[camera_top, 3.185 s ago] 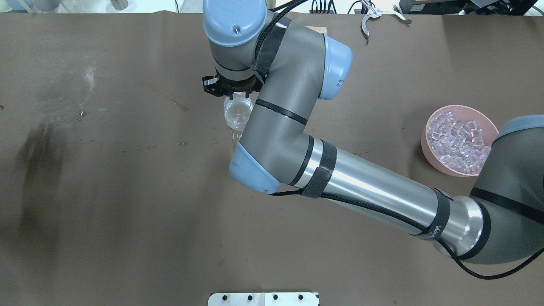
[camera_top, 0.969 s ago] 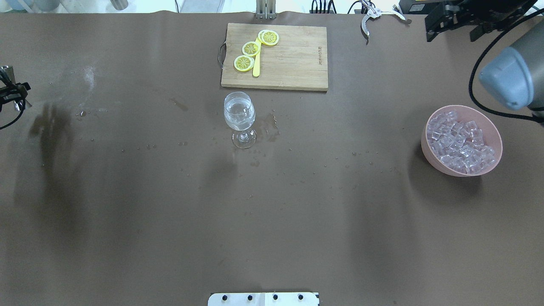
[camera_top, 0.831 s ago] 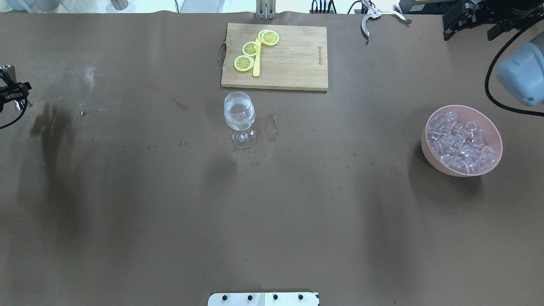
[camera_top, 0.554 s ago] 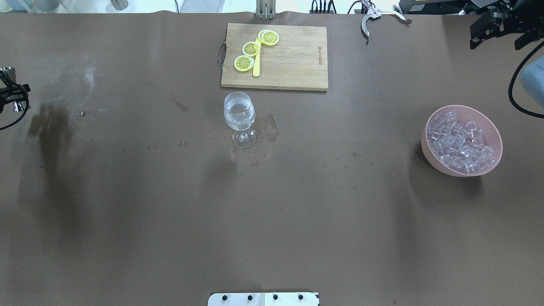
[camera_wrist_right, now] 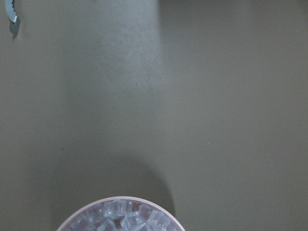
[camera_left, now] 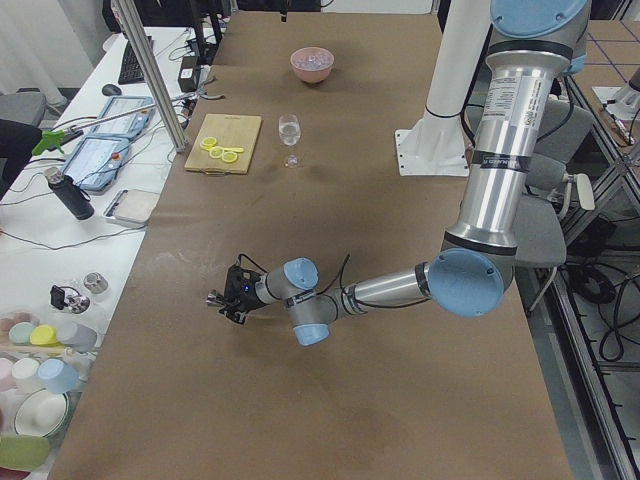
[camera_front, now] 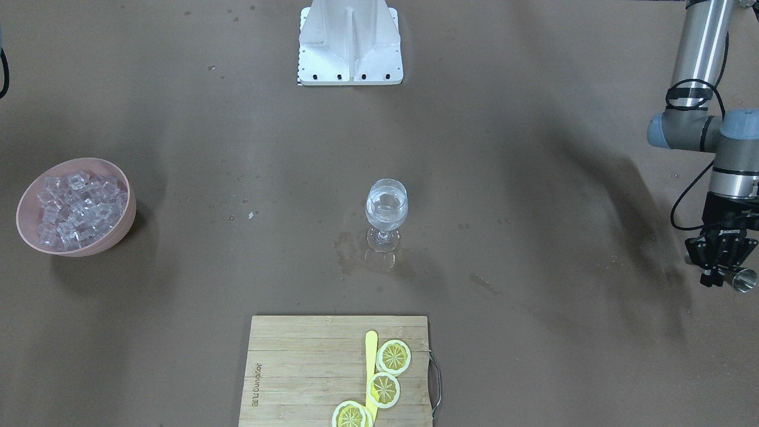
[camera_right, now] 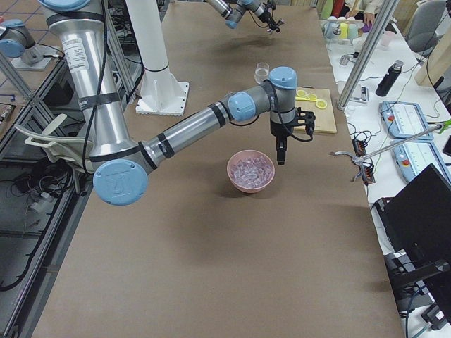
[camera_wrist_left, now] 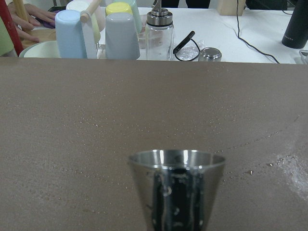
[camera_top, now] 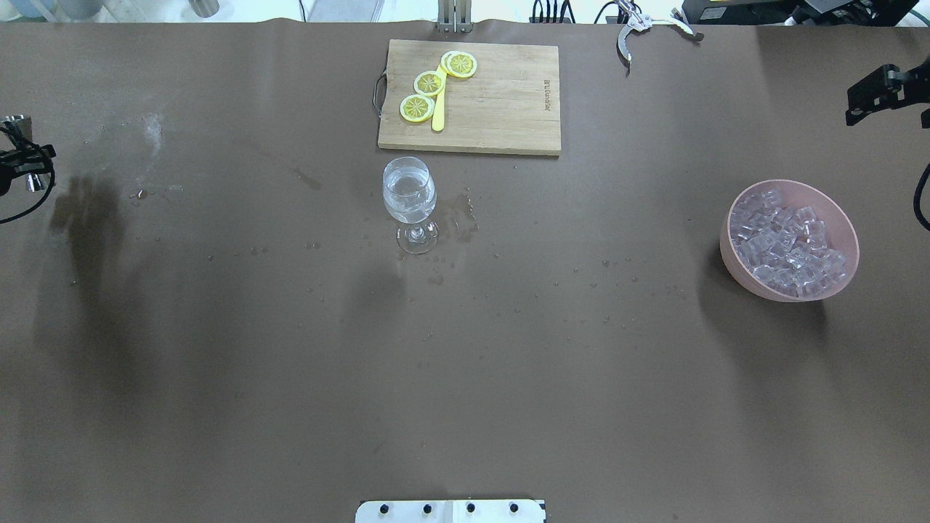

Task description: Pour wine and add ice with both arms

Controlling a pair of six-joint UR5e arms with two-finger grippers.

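Note:
A wine glass [camera_top: 409,196] stands mid-table with clear wine in its bowl; it also shows in the front view [camera_front: 386,207]. A pink bowl [camera_top: 846,218] full of ice cubes [camera_top: 788,240] sits at the right. My left gripper [camera_front: 724,274] is at the table's left edge, shut on a small steel measuring cup [camera_wrist_left: 175,187], tilted and just above the table. My right gripper [camera_top: 883,93] hangs beyond the bowl at the right edge, pointing down [camera_right: 280,156]. It is open.
A wooden cutting board [camera_top: 501,94] with lemon slices [camera_top: 429,83] and a yellow knife lies behind the glass. Metal tongs [camera_top: 631,29] lie at the far edge. Water drops [camera_top: 458,214] wet the cloth around the glass. Cups and a bottle [camera_wrist_left: 159,33] stand past the left edge.
The right arm has drawn back from over the wine glass to the right edge, past the ice bowl. The left gripper with the steel cup has come lower and turned.

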